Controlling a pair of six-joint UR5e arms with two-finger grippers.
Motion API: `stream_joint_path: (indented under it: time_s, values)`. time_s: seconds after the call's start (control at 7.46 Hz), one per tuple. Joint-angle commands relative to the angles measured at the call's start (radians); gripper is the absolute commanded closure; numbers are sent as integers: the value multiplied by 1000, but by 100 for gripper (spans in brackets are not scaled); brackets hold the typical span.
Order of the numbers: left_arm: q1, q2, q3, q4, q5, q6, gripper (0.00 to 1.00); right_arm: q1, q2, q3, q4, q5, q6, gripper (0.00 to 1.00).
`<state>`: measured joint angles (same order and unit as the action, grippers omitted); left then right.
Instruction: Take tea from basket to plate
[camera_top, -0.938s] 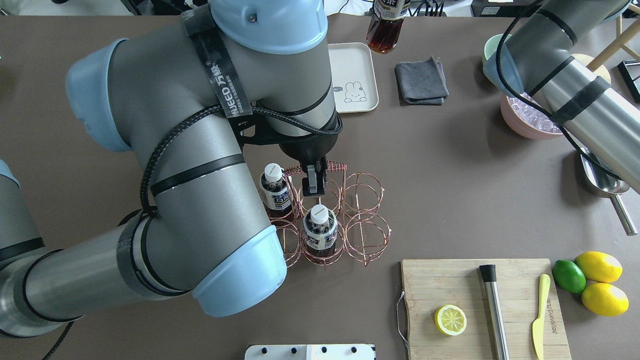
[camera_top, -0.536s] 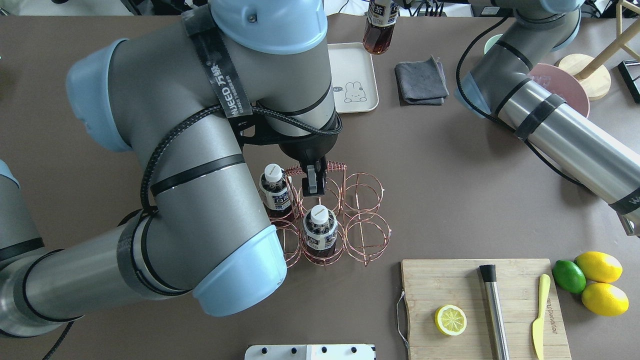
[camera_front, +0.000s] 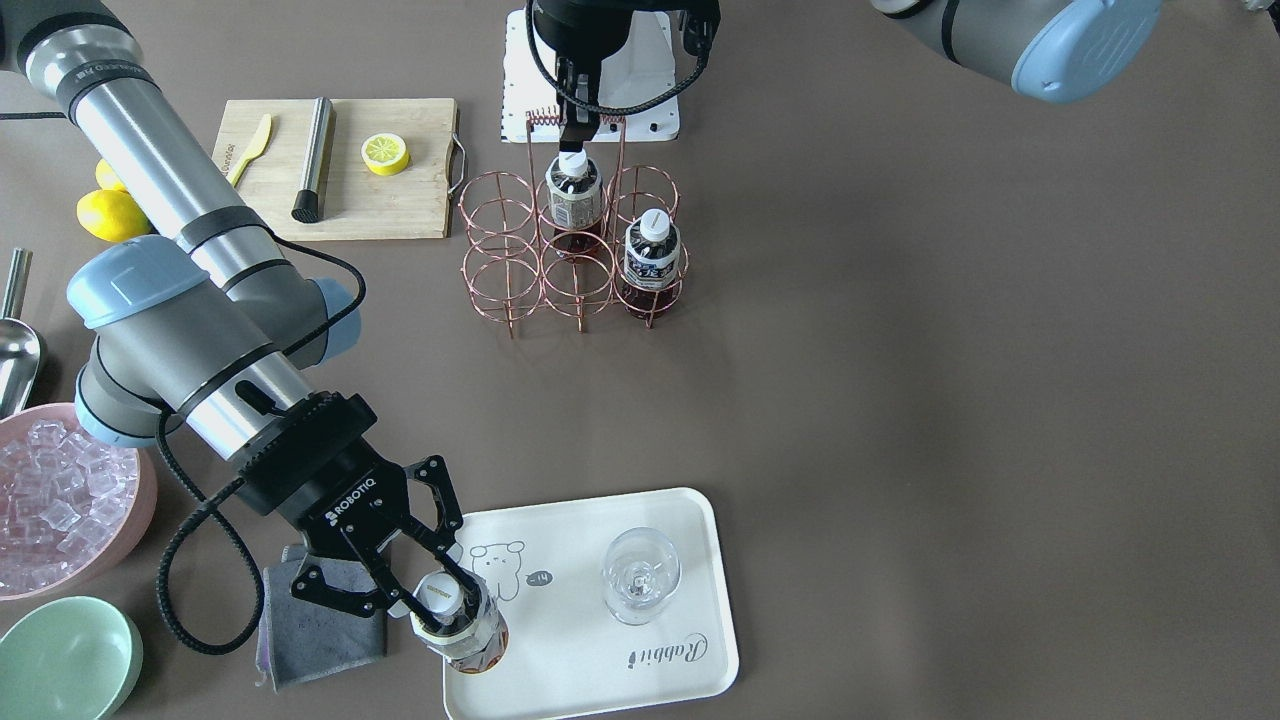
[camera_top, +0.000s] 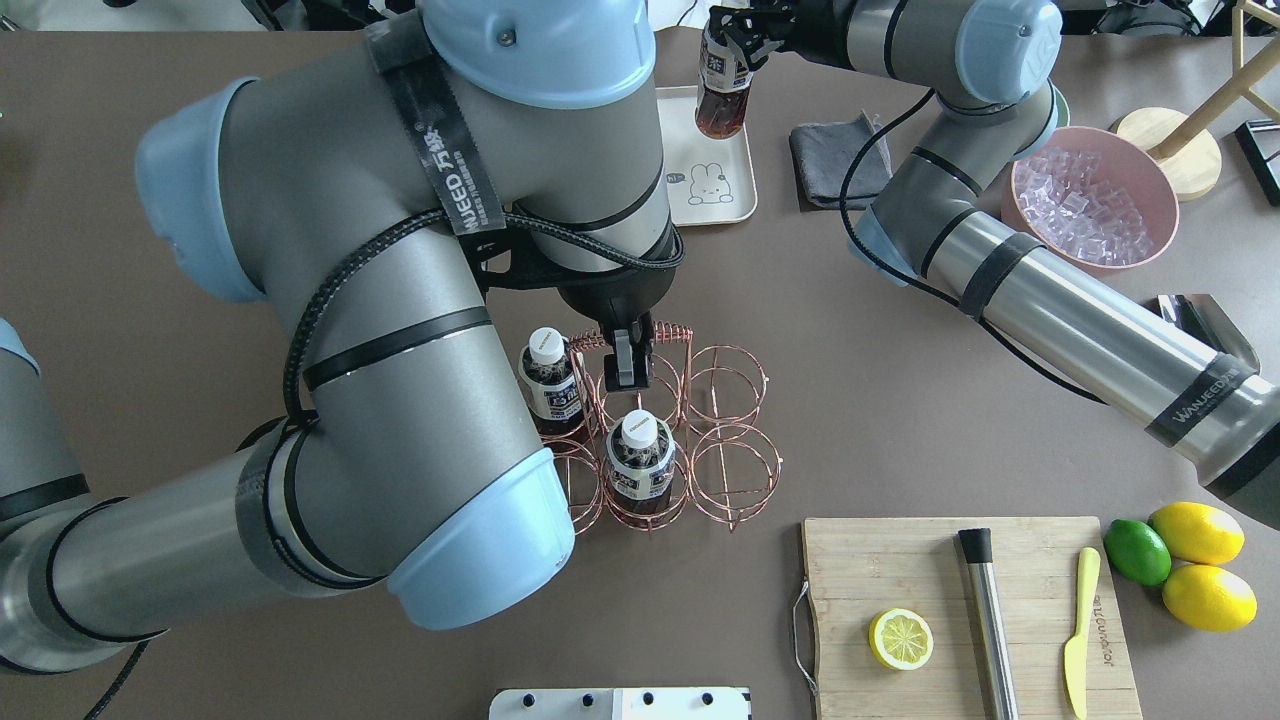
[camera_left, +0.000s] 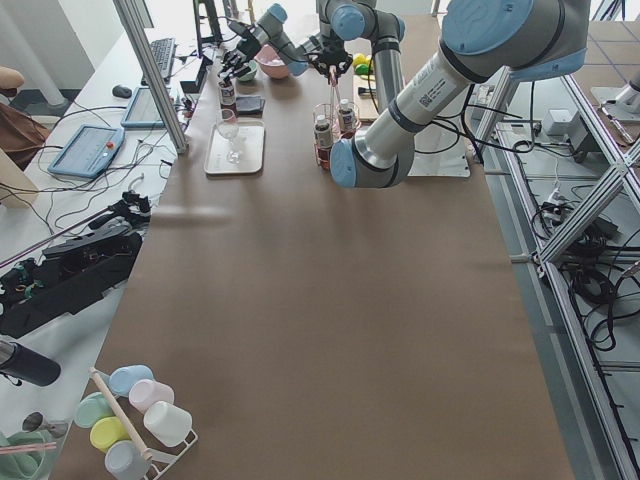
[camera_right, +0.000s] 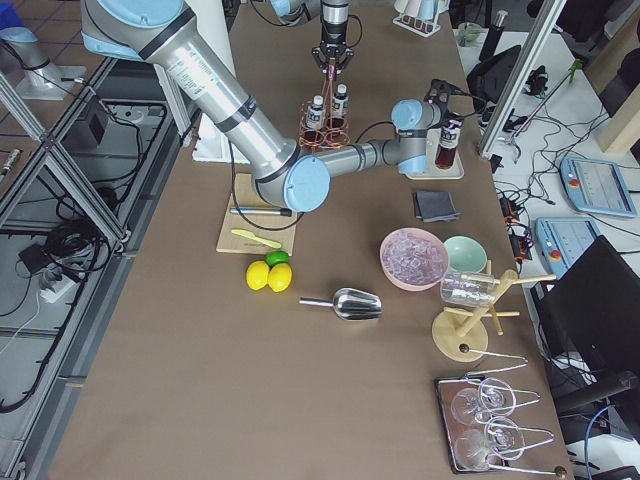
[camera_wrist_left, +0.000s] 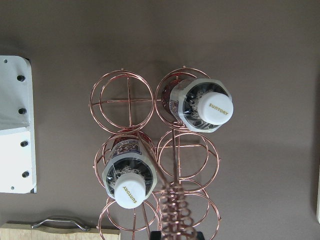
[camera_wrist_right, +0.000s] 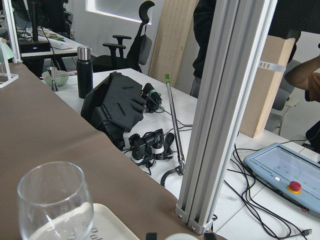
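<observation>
Tea, a small clear plastic bottle of reddish-brown liquid with a white cap (camera_front: 458, 622), is pinched by my right tool (camera_front: 441, 600) over a corner of the cream rectangular plate (camera_front: 600, 690); I can't tell whether its base touches. The front-facing view shows a clear wine glass (camera_front: 640, 575) standing on that plate, which the overhead view hides behind my left arm. My left tool (camera_top: 628, 372) is pressed together on the coiled handle of the rose-gold wire basket (camera_top: 725, 440).

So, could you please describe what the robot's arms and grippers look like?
The left arm and right arm are silver-grey tubes with pale blue joint caps, black bands lettered WANJEED and black cables. The right gripper is black with linked fingers, marked ROBOTIQ; the left gripper is black too.
</observation>
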<state>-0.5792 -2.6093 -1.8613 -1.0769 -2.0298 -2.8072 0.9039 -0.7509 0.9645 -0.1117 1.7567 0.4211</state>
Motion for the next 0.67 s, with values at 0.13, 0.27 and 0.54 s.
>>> stream_joint_path:
  time_s: [0.13, 0.27, 0.54]
  values:
    - [5, 0, 2, 0, 0, 0, 100, -52, 10, -43, 43, -39, 34, 100]
    - [5, 0, 1, 0, -1, 0, 100, -63, 10, -47, 53, -52, 48, 100]
    - [9, 0, 1, 0, -1, 0, 100, -80, 2, -55, 81, -69, 48, 100]
